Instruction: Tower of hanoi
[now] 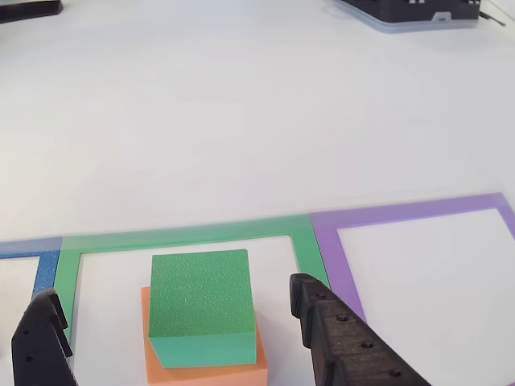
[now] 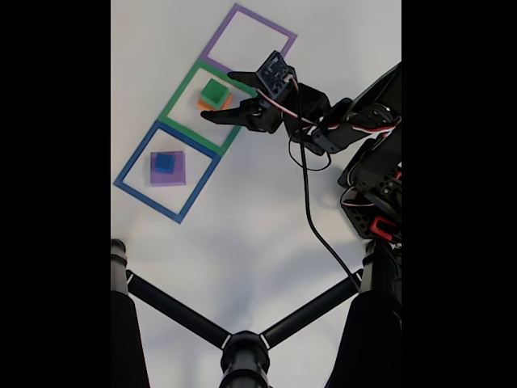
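Observation:
The green block (image 1: 201, 293) sits on top of the orange block (image 1: 205, 371), inside the green tape outline (image 1: 185, 237). My gripper (image 1: 175, 293) is open, with one black finger on each side of this stack and a gap to each. In the fixed view the gripper (image 2: 220, 95) straddles the green block (image 2: 214, 91) and the orange block (image 2: 202, 104) from the right. The small blue block (image 2: 165, 162) rests on the purple block (image 2: 179, 176), inside the blue tape outline (image 2: 129, 170).
The purple tape outline (image 2: 248, 16) (image 1: 330, 241) has nothing in it. A black stand with spread legs (image 2: 242, 347) fills the bottom of the fixed view. The arm and its cable (image 2: 311, 210) are on the right. A dark box (image 1: 418, 12) lies at the table's far edge.

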Robot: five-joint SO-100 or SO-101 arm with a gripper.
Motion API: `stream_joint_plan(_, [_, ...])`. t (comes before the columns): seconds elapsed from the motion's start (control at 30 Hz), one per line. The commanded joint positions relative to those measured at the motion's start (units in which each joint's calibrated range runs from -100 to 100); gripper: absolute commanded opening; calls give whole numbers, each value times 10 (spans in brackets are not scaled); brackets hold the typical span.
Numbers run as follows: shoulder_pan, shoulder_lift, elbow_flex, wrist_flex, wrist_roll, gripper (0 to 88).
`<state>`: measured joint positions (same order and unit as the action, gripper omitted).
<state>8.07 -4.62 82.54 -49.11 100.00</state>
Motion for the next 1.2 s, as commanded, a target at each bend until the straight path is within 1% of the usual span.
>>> stream_joint_plan(0.0, [-6, 22, -32, -27, 0, 312])
stream_joint_plan(0.3, [-14, 69, -45, -48, 0, 295])
stream_joint_plan(0.5, [-23, 87, -51, -55, 0, 257])
stream_joint_plan(0.73, [-31, 96, -62, -55, 0, 189])
stream_joint_plan(1.03, [-31, 97, -78, -46, 0, 81])
stream_joint_plan(1.17, [-32, 93, -84, -35, 0, 55])
